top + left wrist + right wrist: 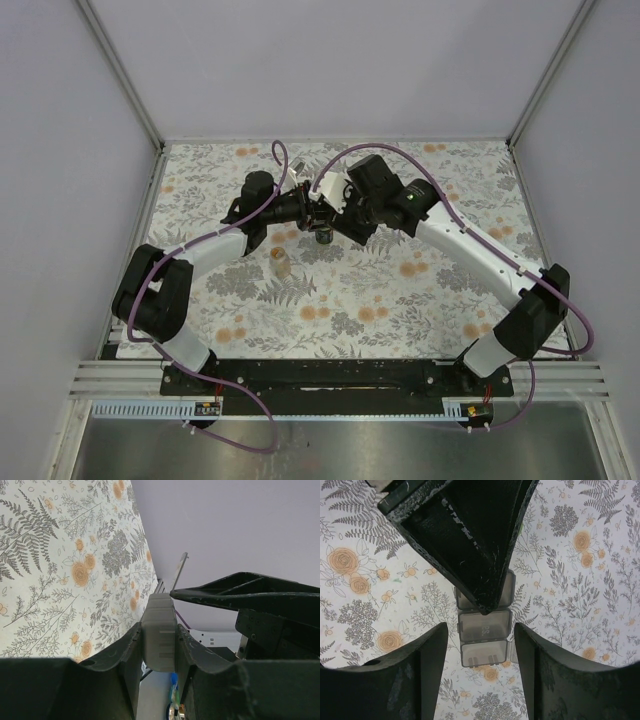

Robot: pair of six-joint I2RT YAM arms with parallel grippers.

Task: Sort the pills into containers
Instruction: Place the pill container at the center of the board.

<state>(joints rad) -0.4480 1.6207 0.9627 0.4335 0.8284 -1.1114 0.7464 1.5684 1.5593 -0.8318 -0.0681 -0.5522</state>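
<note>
Pill box [485, 640] first: it is a see-through grey strip with little rooms in a row, and it is up in the air over the middle of the flowery table [400, 300], not lying on it. The left claw [159, 630] is clamped on it, one finger on each flat side, so we see only its thin edge from that wrist. I think it is held up like this so the other arm can get at the little rooms without the box sliding away.

The right claw [480, 645] points down at the box with its fingers apart, one on each side. There is a small gap on one side (the other side is too close to tell). It grips nothing.

Both arms reach in from their own sides and meet in the middle, elbows bent out. The left wrist is turned sideways, so the table looks like a wall there.

A little bottle [281, 262] stands on the table, near the left arm, with a little dark jar close by, under the claws.
</note>
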